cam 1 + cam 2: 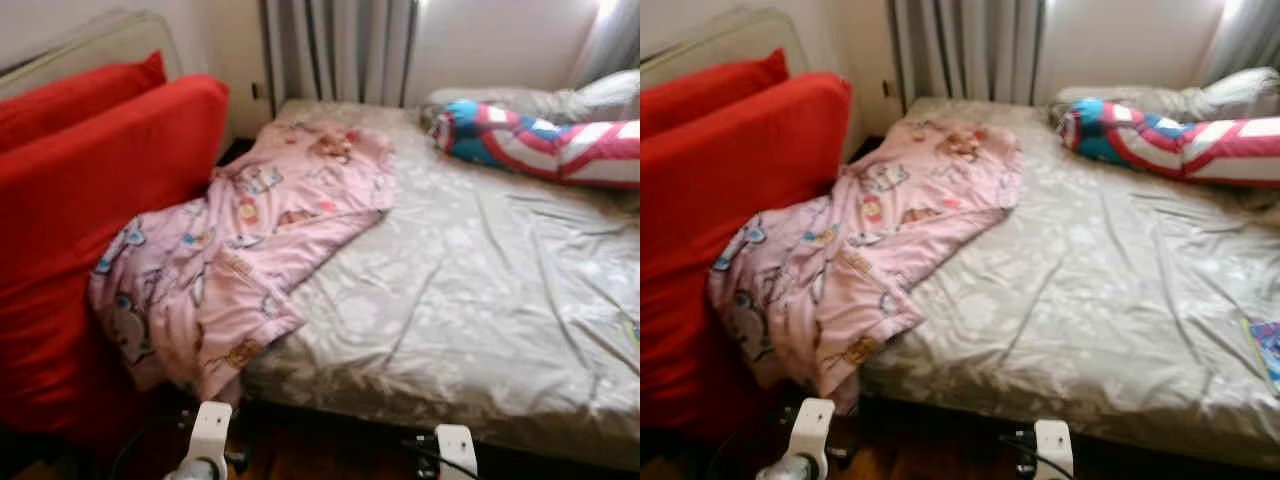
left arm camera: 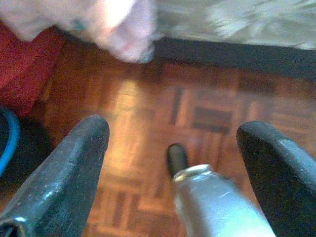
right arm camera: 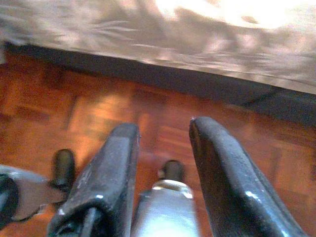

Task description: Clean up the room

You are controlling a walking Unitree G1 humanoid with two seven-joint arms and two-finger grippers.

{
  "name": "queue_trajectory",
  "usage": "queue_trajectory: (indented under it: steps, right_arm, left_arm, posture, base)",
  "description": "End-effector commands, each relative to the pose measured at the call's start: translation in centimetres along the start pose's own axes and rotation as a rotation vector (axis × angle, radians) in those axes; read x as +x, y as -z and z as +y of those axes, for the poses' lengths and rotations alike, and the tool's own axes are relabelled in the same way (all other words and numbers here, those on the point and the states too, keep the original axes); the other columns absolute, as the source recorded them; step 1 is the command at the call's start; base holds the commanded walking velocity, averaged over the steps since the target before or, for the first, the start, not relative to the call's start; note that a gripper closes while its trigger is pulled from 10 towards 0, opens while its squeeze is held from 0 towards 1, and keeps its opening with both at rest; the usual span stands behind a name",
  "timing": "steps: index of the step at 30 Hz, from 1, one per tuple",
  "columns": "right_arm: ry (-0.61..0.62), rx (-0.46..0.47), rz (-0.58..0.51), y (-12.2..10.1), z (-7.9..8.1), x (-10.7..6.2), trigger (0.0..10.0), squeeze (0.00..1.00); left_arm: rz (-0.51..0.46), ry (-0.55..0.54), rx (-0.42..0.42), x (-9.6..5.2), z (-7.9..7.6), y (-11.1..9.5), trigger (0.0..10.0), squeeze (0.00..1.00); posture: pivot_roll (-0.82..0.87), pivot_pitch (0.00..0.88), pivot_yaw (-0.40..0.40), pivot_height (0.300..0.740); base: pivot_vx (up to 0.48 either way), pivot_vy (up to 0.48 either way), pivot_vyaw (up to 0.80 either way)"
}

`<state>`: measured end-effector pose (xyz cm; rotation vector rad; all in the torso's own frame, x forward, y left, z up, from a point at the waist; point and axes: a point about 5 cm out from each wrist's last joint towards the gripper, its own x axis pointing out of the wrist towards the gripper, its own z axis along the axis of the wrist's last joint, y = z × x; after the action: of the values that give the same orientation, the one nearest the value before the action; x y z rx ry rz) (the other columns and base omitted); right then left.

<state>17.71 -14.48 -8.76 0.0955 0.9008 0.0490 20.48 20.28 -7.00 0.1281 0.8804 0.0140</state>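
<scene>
A pink cartoon-print blanket (image 1: 240, 250) lies crumpled over the bed's near left corner, and its end hangs down the side toward the floor. A tip of the blanket (image 2: 123, 29) shows in the left wrist view. The bed (image 1: 480, 290) has a wrinkled grey-beige flowered sheet. My left gripper (image 2: 175, 126) hangs low over the parquet floor in front of the bed, open and empty. My right gripper (image 3: 163, 127) hangs the same way, fingers apart with nothing between them. Both white wrists (image 1: 210, 435) sit at the bottom of the eye views.
A red sofa (image 1: 90, 230) with red cushions stands tight against the bed's left side. A red, white and blue bolster (image 1: 540, 145) and a pale pillow (image 1: 530, 100) lie at the head. A blue booklet (image 1: 1265, 350) rests at the bed's right edge. Grey curtains (image 1: 340, 50) hang behind.
</scene>
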Motion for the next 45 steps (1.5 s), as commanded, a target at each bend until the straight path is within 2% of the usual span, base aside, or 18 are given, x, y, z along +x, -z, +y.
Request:
queue_trajectory:
  steps: [1, 8, 45]
  right_arm:
    - [0.013, 0.001, 0.008, 0.23, -0.51, -0.11, 10.0, 0.0]
    - [0.012, 0.0, 0.009, 0.22, -0.45, -0.09, 10.0, 0.0]
    - [-0.012, -0.023, 0.015, 0.11, -0.39, -0.06, 10.0, 0.0]
  left_arm:
    - [0.008, 0.015, 0.022, 0.03, -0.42, 0.08, 10.0, 0.0]
    - [0.006, 0.015, 0.022, 0.03, -0.38, 0.05, 10.0, 0.0]
    - [-0.001, 0.032, 0.011, 0.04, -0.54, -0.04, 10.0, 0.0]
  posture:
    - [-0.03, 0.029, -0.004, 0.74]
    - [-0.03, 0.028, -0.003, 0.74]
    - [-0.03, 0.001, -0.002, 0.74]
  base:
    - [0.0, 0.48, 0.0]
    - [0.0, 0.469, 0.0]
    - [0.0, 0.0, -0.02]
